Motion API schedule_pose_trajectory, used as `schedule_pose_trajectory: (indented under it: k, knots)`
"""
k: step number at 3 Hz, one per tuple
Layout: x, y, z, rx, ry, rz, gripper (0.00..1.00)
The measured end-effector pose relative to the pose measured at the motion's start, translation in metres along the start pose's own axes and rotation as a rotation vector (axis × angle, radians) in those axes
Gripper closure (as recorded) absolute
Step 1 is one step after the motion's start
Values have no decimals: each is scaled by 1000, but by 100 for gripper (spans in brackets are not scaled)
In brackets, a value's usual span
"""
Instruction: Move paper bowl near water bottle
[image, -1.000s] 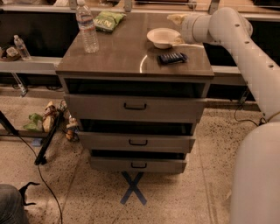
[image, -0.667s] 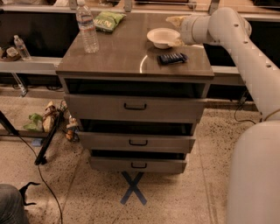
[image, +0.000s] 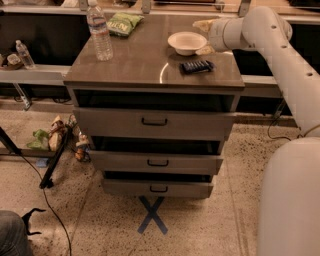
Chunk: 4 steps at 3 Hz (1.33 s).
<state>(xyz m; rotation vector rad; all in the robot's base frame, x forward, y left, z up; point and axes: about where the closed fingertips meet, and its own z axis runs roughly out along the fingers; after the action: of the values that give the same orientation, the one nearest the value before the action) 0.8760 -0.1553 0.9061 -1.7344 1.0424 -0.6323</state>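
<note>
The paper bowl (image: 186, 42) is a shallow cream-white bowl standing at the back right of the cabinet top (image: 140, 65). The water bottle (image: 100, 32) is tall and clear with a ribbed body and stands upright at the back left of the same top, well apart from the bowl. My gripper (image: 204, 37) comes in from the right on the white arm (image: 270, 35). It is open, with one finger behind the bowl's right rim and one in front of it. The bowl rests on the top.
A green snack bag (image: 123, 22) lies behind the bottle. A black flat object (image: 198, 66) lies in front of the bowl. A small clear bottle (image: 24, 54) stands on a ledge at far left. The cabinet's drawers (image: 155, 122) stand pulled out.
</note>
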Motion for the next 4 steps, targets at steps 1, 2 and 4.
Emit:
schedule_pose_trajectory:
  k: [1,2,4]
  knots:
    - [0,5,5,-11,-7,6,46]
    - [1,13,15,-26,-16,17,48]
    - [-4,26,29,-53,-50,38,73]
